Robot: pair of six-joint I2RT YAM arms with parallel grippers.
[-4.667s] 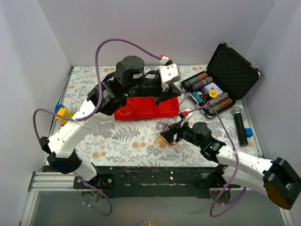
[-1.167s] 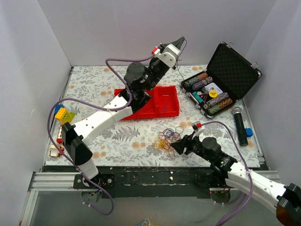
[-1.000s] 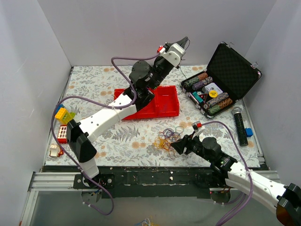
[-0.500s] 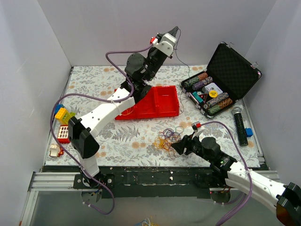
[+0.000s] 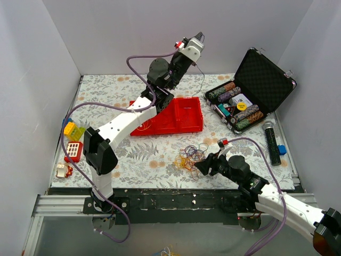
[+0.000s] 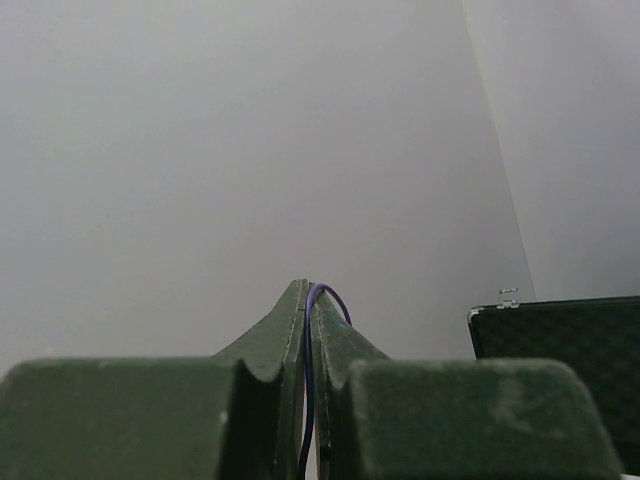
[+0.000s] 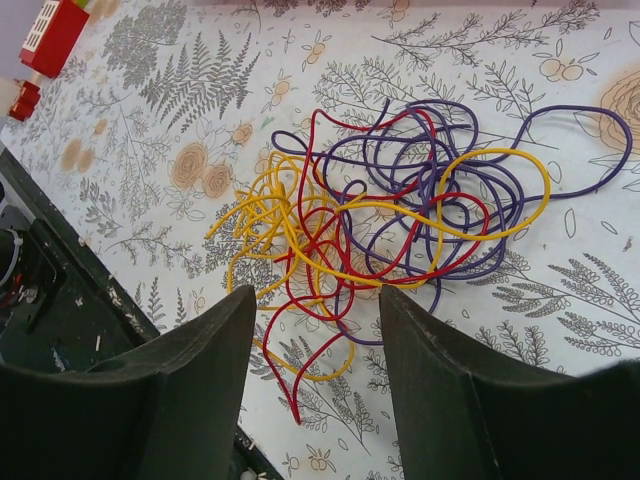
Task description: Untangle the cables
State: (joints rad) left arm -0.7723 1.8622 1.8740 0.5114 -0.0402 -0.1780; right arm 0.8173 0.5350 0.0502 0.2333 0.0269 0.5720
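Note:
The cables (image 5: 192,156) lie as a tangle of thin yellow, red and purple loops on the floral mat, shown close up in the right wrist view (image 7: 400,215). My right gripper (image 5: 199,167) is open and empty just on the near side of the tangle; its jaws (image 7: 315,295) frame a red and a yellow loop end. My left gripper (image 5: 199,36) is raised high by the back wall, shut on a single purple cable (image 6: 308,380) pinched between its fingertips (image 6: 296,300). A thin strand (image 5: 203,74) hangs from it.
A red tray (image 5: 181,120) sits mid-table under the left arm. An open black case of poker chips (image 5: 250,96) stands at the right, also in the left wrist view (image 6: 560,370). A microphone (image 5: 272,141) lies beside it. Toy blocks (image 5: 72,130) sit at the left edge.
My left arm has risen from the red tray to high by the back wall, holding a purple cable. My right gripper has drawn back to the tangle's near side and since held still.

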